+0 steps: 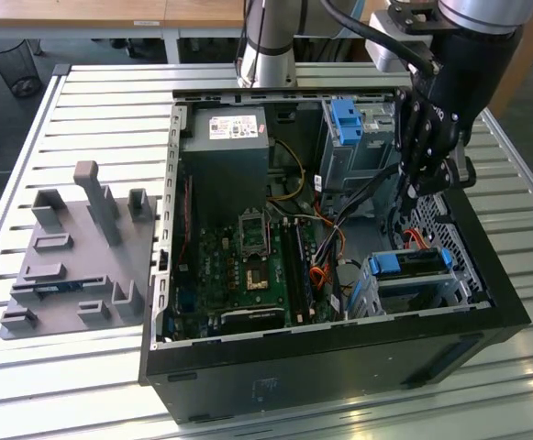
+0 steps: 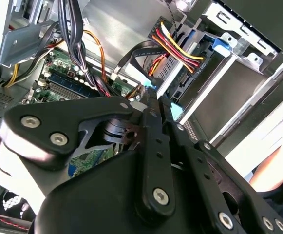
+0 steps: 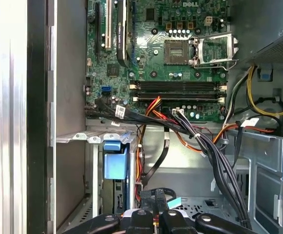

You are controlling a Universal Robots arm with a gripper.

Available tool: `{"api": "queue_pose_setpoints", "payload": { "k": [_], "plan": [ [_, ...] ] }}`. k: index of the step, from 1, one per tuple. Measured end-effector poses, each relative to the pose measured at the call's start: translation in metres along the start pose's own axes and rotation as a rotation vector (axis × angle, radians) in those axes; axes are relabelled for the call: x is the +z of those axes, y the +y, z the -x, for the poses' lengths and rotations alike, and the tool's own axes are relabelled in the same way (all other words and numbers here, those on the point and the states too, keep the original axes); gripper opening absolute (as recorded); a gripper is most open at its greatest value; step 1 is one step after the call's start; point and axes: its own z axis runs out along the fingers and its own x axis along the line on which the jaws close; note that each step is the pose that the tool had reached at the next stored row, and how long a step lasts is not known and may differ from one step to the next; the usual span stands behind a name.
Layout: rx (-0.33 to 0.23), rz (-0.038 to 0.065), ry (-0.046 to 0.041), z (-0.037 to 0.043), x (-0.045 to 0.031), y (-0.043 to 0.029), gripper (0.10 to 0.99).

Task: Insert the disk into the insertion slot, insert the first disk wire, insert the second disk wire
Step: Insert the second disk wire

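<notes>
With fingers together on a black wire connector (image 3: 153, 197), the end effector (image 3: 153, 214) beside the blue-framed silver disk (image 1: 411, 263) risks snagging neighbouring cables.

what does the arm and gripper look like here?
Arm: silver-grey tube segments, with a black cable looped near the wrist. Gripper: matte black, with jointed linkage fingers held by silver screw heads, as both wrist views show.

Blue-framed disk (image 1: 411, 263) seated in insertion slot (image 1: 376, 291)
</notes>
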Motion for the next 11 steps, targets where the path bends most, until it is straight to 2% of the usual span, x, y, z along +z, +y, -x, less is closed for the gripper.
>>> {"api": "queue_pose_setpoints", "payload": {
  "k": [2,3,11],
  "plan": [
    [0.000,0.000,0.0015,0.0004,0.0008,-0.0001,0.184],
    [0.000,0.000,0.0019,0.0007,0.0011,-0.0003,0.247],
    [0.000,0.000,0.0041,0.0030,0.0048,-0.0011,0.247]
  ]
}}
